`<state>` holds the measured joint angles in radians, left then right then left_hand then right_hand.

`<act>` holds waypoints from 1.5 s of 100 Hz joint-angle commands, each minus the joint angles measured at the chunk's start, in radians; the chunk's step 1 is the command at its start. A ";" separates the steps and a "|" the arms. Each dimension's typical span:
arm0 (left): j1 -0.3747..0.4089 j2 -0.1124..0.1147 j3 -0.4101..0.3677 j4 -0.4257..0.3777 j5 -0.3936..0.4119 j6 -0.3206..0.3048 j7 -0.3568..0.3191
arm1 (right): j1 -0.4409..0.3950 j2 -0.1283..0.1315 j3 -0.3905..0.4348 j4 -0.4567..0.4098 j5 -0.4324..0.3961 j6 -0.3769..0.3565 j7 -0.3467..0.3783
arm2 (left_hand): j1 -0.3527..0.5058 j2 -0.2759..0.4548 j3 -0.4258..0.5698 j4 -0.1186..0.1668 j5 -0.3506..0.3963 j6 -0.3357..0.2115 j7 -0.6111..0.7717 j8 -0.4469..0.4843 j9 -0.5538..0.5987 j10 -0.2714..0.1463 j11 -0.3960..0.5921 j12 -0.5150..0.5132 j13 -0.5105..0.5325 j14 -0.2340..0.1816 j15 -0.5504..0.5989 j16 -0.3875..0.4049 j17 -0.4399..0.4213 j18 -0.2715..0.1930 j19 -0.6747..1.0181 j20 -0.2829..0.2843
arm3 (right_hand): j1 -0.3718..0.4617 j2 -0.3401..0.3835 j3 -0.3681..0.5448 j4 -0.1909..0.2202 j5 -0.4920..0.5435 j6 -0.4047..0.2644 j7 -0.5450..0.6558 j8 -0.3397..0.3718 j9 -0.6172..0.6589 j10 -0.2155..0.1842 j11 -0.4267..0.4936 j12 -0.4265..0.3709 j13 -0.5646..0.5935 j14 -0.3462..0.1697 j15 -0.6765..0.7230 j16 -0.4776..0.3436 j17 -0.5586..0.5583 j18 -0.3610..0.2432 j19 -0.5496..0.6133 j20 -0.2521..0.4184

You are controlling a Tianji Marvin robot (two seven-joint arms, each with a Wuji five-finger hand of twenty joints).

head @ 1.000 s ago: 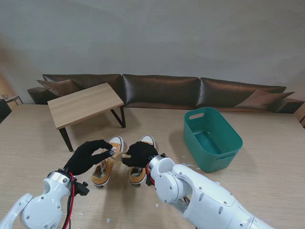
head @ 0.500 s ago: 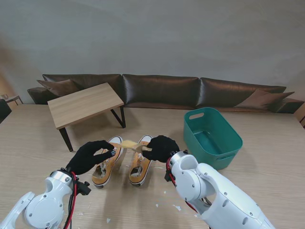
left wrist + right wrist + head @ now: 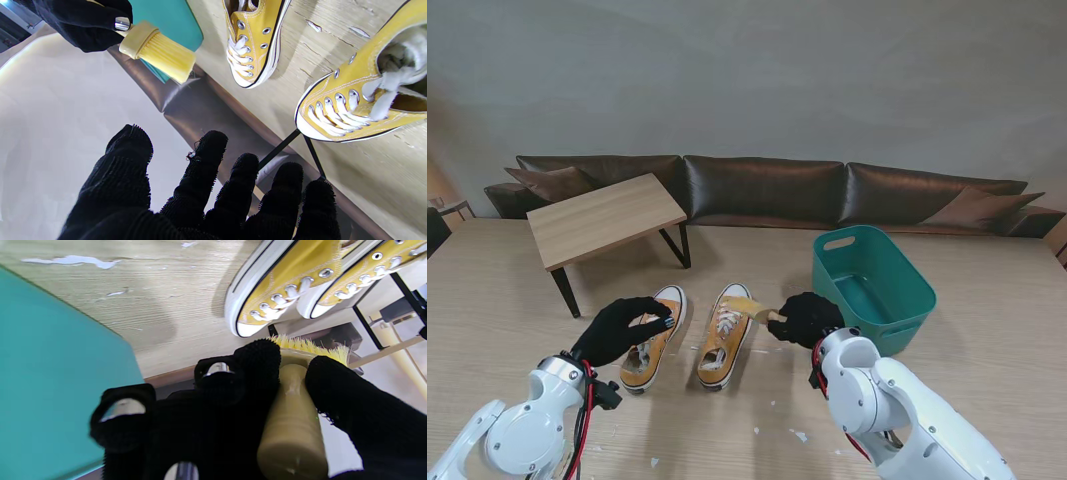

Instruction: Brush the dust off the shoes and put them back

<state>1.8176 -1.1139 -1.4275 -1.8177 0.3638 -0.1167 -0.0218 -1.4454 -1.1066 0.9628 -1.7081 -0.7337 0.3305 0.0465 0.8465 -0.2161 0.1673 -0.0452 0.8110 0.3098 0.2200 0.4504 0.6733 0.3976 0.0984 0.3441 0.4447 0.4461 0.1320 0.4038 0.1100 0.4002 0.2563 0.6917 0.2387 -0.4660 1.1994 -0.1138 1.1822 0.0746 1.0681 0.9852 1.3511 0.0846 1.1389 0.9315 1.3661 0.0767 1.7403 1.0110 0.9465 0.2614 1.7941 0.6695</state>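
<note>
Light wood table (image 3: 987,300); teal plastic tub (image 3: 872,290) at 3 o'clock, cut off in right wrist view. Two yellow canvas sneakers: left one (image 3: 653,337), partly hidden by black-gloved left hand (image 3: 617,330), fingers spread, empty; right one (image 3: 726,335) centre. Black-gloved right hand (image 3: 804,318) pinching yellow-bristled wooden brush (image 3: 747,305), handle mostly hidden.

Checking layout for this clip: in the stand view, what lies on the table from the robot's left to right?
Small wooden table → left hand → left shoe → right shoe → right hand holding the brush → teal bin.

No readable text, label, brand or number shows on anything.
</note>
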 commanded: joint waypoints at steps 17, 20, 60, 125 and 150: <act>-0.001 -0.001 0.005 0.001 -0.005 0.008 -0.023 | 0.005 0.008 -0.006 0.053 -0.056 0.030 0.005 | 0.022 0.058 -0.023 0.026 0.006 0.008 -0.002 0.004 0.009 0.004 -0.002 -0.006 -0.025 0.012 0.003 0.004 -0.006 -0.003 -0.031 0.014 | 0.063 0.084 0.039 0.035 0.095 0.139 0.007 -0.019 0.095 0.058 0.033 0.000 -0.051 -0.157 0.064 -0.006 0.217 -0.003 0.071 -0.010; -0.002 0.000 0.006 0.002 -0.006 0.009 -0.025 | 0.010 0.009 -0.010 0.061 -0.059 0.035 0.007 | 0.022 0.058 -0.023 0.026 0.004 0.007 -0.003 0.003 0.009 0.002 -0.002 -0.006 -0.025 0.011 0.003 0.004 -0.006 -0.004 -0.030 0.014 | 0.062 0.086 0.038 0.035 0.094 0.137 0.006 -0.019 0.095 0.056 0.032 -0.001 -0.051 -0.159 0.063 -0.006 0.217 -0.004 0.072 -0.010; -0.010 0.000 0.018 0.007 -0.011 0.019 -0.031 | 0.092 0.006 -0.081 0.185 -0.069 0.082 0.003 | 0.022 0.059 -0.023 0.026 0.003 0.008 -0.003 0.003 0.009 0.005 -0.002 -0.006 -0.026 0.012 0.002 0.004 -0.007 -0.004 -0.030 0.015 | 0.052 0.092 0.025 0.036 0.072 0.113 -0.013 -0.028 0.094 0.044 -0.015 -0.016 -0.049 -0.186 0.058 -0.011 0.217 -0.031 0.064 -0.020; -0.020 0.001 0.029 0.014 -0.019 0.028 -0.038 | 0.146 0.003 -0.161 0.263 -0.082 0.116 -0.005 | 0.025 0.060 -0.023 0.026 0.007 0.010 -0.002 0.004 0.010 0.004 -0.002 -0.005 -0.025 0.013 0.002 0.005 -0.007 -0.005 -0.030 0.015 | -0.015 0.083 0.000 0.049 0.011 0.035 -0.067 -0.122 0.091 -0.033 -0.121 -0.032 -0.045 -0.282 0.038 -0.014 0.222 -0.132 0.067 -0.037; -0.020 0.001 0.027 0.016 -0.022 0.021 -0.038 | 0.143 0.003 -0.188 0.257 -0.103 0.149 -0.007 | 0.023 0.060 -0.024 0.026 0.008 0.010 -0.001 0.004 0.013 0.004 -0.001 -0.005 -0.022 0.014 0.004 0.006 -0.006 -0.003 -0.030 0.016 | -0.043 0.021 -0.011 0.062 -0.050 0.007 -0.089 -0.172 0.060 -0.061 -0.190 -0.041 -0.043 -0.309 0.012 -0.025 0.219 -0.155 0.049 -0.050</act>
<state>1.7945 -1.1113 -1.3989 -1.8021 0.3459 -0.0931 -0.0420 -1.2932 -1.1005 0.7828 -1.4423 -0.8283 0.4729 0.0235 0.8466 -0.2051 0.1672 -0.0452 0.8110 0.3103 0.2200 0.4504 0.6733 0.3978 0.0984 0.3441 0.4448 0.4461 0.1320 0.4038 0.1100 0.4002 0.2563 0.6918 0.2045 -0.4536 1.1791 -0.0929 1.1501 0.0247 0.9915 0.8431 1.3532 0.0374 0.9577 0.9039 1.3648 0.0177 1.7263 1.0036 0.9469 0.1620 1.7941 0.6346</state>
